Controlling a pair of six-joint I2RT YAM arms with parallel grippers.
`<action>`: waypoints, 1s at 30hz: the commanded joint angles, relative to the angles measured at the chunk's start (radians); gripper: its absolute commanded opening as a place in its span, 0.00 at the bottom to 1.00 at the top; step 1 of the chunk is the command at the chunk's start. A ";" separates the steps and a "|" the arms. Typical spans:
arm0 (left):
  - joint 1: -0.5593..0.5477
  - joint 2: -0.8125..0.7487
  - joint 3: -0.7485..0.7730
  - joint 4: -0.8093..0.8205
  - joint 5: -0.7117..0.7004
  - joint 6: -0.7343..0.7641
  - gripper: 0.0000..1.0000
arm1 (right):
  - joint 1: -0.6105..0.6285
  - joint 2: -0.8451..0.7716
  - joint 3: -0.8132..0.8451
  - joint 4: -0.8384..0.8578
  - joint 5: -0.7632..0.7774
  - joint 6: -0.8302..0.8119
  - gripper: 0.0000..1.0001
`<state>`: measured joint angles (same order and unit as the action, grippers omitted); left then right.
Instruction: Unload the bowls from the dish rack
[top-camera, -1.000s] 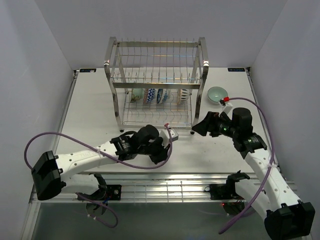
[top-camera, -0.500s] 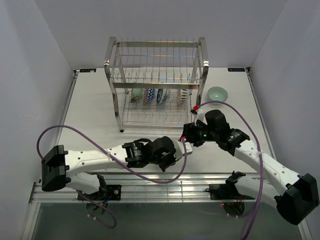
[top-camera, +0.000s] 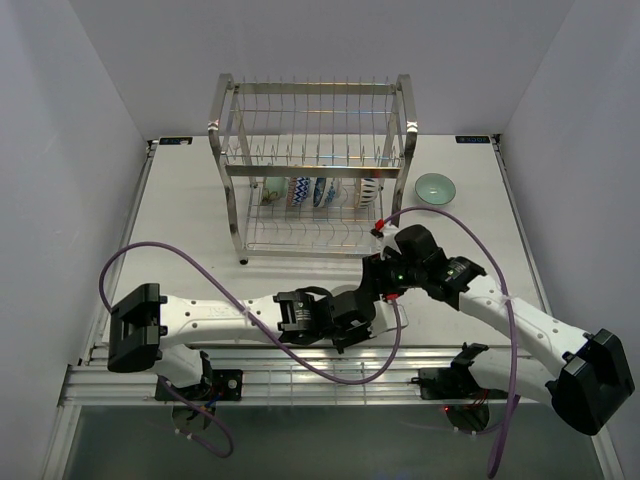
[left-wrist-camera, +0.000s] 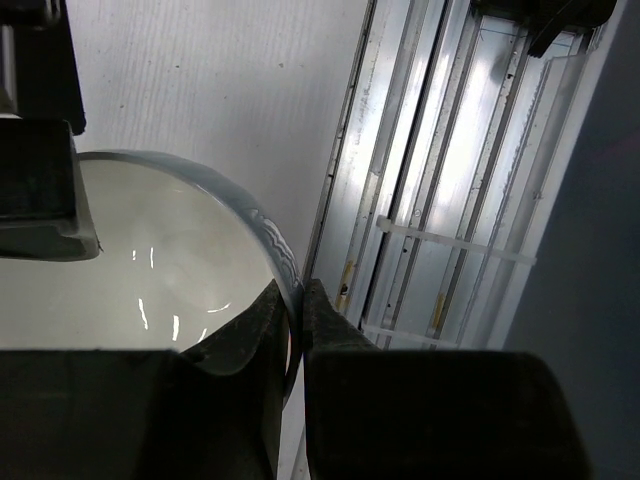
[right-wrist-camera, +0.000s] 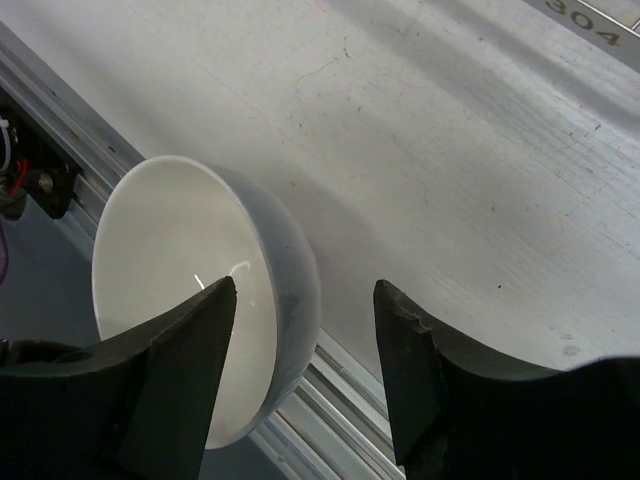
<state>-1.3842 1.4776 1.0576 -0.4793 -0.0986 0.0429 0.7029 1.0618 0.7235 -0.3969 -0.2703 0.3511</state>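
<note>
A pale white bowl (left-wrist-camera: 150, 260) hangs tilted over the table's front edge, with my left gripper (left-wrist-camera: 297, 292) shut on its rim. In the right wrist view the same bowl (right-wrist-camera: 170, 260) sits between the open fingers of my right gripper (right-wrist-camera: 305, 290), one finger inside it and one outside its wall, neither pressing. From above, the left gripper (top-camera: 366, 306) and right gripper (top-camera: 382, 279) meet in front of the dish rack (top-camera: 310, 165). Several patterned bowls (top-camera: 312, 191) stand on edge in its lower tier. The held bowl is hidden there.
A mint-green bowl (top-camera: 434, 187) rests upright on the table right of the rack. Aluminium rails (top-camera: 330, 378) run along the front edge under the grippers. Purple cables (top-camera: 200, 262) loop from both arms. White walls close in the sides and back.
My left arm has carried the bowl rightward toward the front edge. The right arm has swung left to meet it, and its jaws have narrowed around the bowl's wall.
</note>
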 joint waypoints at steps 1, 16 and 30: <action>-0.006 -0.025 0.067 0.010 -0.049 0.037 0.00 | 0.012 0.016 -0.002 -0.011 0.026 -0.034 0.59; -0.006 0.024 0.085 -0.018 -0.121 0.068 0.22 | 0.026 0.000 -0.053 0.012 0.079 -0.038 0.08; -0.007 -0.164 -0.033 0.062 -0.127 0.025 0.75 | 0.021 0.015 -0.076 0.032 0.264 0.008 0.08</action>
<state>-1.3922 1.4334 1.0405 -0.4763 -0.2028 0.0776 0.7269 1.0874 0.6544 -0.4049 -0.0818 0.3275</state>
